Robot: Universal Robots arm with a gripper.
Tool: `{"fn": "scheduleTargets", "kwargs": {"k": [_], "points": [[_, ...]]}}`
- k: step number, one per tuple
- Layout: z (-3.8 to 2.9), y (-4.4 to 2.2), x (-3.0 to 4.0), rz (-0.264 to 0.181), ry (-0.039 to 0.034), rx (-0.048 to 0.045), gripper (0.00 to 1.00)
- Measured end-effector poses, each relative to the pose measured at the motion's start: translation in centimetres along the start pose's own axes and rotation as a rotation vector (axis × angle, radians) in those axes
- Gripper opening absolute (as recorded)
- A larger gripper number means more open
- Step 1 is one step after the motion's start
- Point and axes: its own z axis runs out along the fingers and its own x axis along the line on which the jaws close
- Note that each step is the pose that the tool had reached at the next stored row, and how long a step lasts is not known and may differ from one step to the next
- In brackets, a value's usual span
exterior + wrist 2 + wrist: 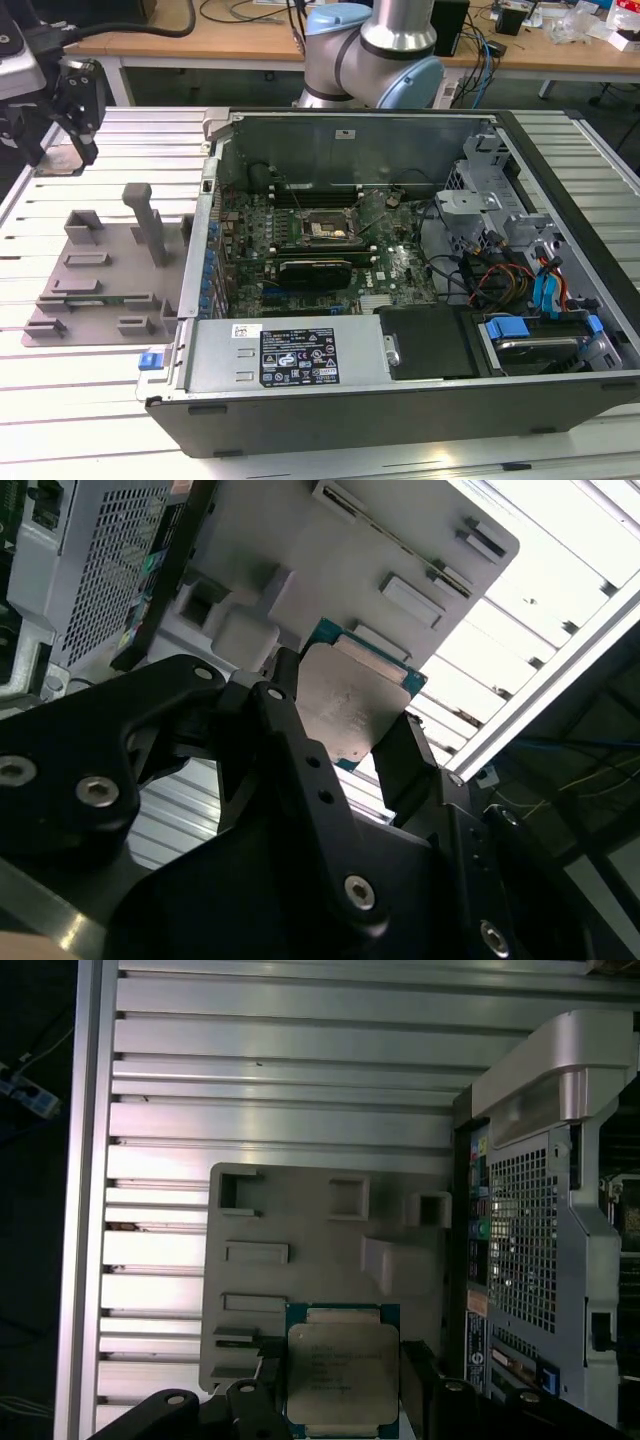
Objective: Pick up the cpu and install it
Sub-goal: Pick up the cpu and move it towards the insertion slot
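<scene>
Two black fingers point(85, 130) at the far left of the exterior view, hanging above the slatted metal desk point(60, 390), behind the fixture. In both wrist views the fingers point(300, 750) point(416, 1385) are closed part-way onto a chip point(355, 695) point(342, 1372), one pressing each opposite edge. The chip is square, with a dull metal top and a green rim. It is held clear of the desk, with the fixture seen beyond it.

Grey plastic fixture point(100, 290): flat on the desk, with upright blocks and shallow recesses, just beside the case's side wall.

Computer case point(300, 400): lying on its side with the cover off. Inside is a green circuit board point(390, 275) with a dark square socket point(325, 230) framed in metal, well apart from the chip.

Robot arm point(375, 50): grey with pale blue joints, standing behind the case.

Loose cables point(500, 275) and a blue-tabbed drive point(520, 335): at the case's right end in the exterior view.
</scene>
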Motion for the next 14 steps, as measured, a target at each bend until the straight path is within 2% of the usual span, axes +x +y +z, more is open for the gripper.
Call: {"fn": "scheduleTargets", "kwargs": {"k": [3,6,14], "points": [[0.02,-0.02,-0.69,0.0,0.0,0.0,0.55],[0.03,-0.06,-1.8,0.0,0.0001,0.0001,0.55],[0.07,-0.12,-3.42,0.0,0.0001,0.0001,0.55]]}}
